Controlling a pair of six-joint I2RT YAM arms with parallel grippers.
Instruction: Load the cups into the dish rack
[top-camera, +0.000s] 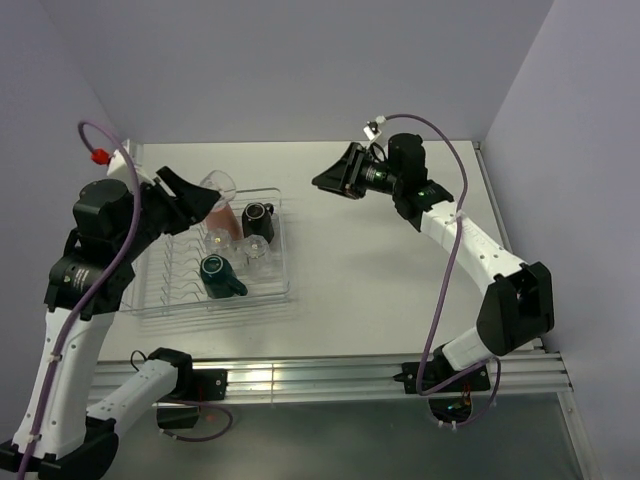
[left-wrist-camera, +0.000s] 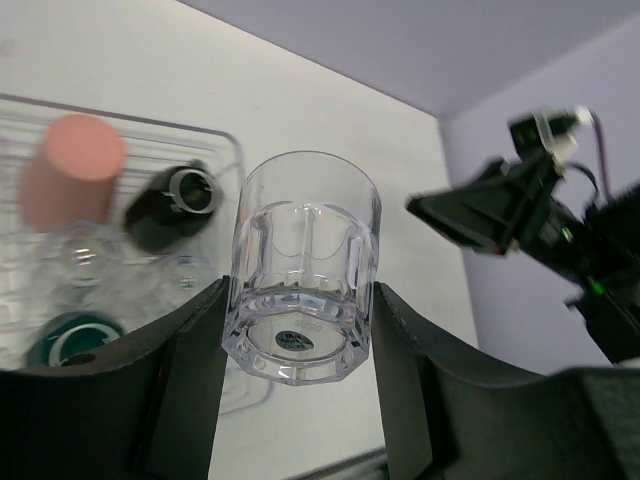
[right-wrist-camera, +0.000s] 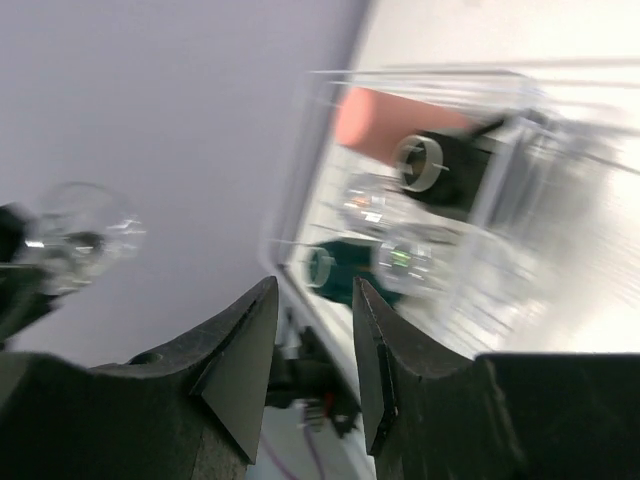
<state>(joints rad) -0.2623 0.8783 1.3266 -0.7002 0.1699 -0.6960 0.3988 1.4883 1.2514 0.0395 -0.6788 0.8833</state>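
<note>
— What's in that clear ribbed plastic dish rack (top-camera: 286, 292) right now?

— Five cups. A tall salmon-orange cup (top-camera: 222, 214) and a black handled mug (top-camera: 258, 216) sit at the far end. One clear tumbler (top-camera: 218, 241) and a second clear tumbler (top-camera: 258, 253) are in the middle, and a dark green mug with a pale ring on its base is nearest the arms.

— And the sixth one?

— It's up in the air. The left gripper (left-wrist-camera: 300, 335) has a clear faceted glass tumbler (left-wrist-camera: 302, 268) clamped by its base. The black fingers (left-wrist-camera: 195, 375) press on either side, and the mouth points away from the wrist. From overhead the glass shows by the rack's far rim, just beside the salmon cup.

— What about the right gripper (right-wrist-camera: 312, 300)?

— It holds nothing. Its fingers are a narrow gap apart, and it hangs above the white table (top-camera: 380, 270), well clear of the rack on the right.

— Does its camera add anything?

— It looks sideways across at the rack, so you see the cups from the side through the clear wall. The held tumbler shows as a blur at the left edge. The left wrist view is the only one that shows the grip itself, with the round mark under the glass's base.
</note>
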